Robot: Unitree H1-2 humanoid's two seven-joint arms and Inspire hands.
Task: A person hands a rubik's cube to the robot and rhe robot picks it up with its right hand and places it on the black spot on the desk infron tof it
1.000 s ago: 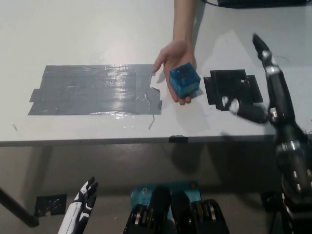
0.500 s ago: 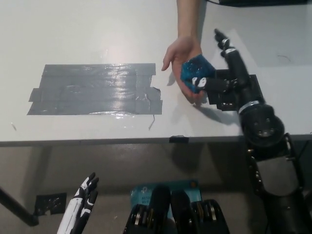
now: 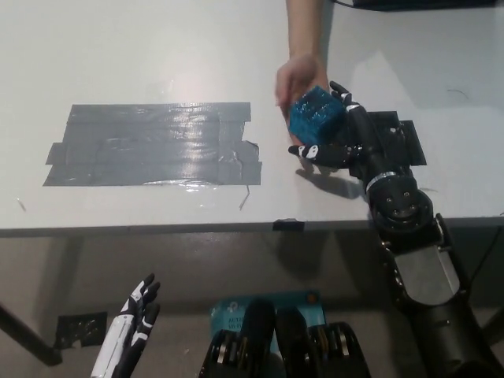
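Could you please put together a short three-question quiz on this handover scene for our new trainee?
1. True or false: the blue cube already sits on the black spot.
2. Which touches the cube? A) the right hand and the person's hand B) the left hand C) nothing
3. Fill in: the grey tape patch lies to the cube's ____ in the picture.

Key: 1 false; 2 A; 3 left.
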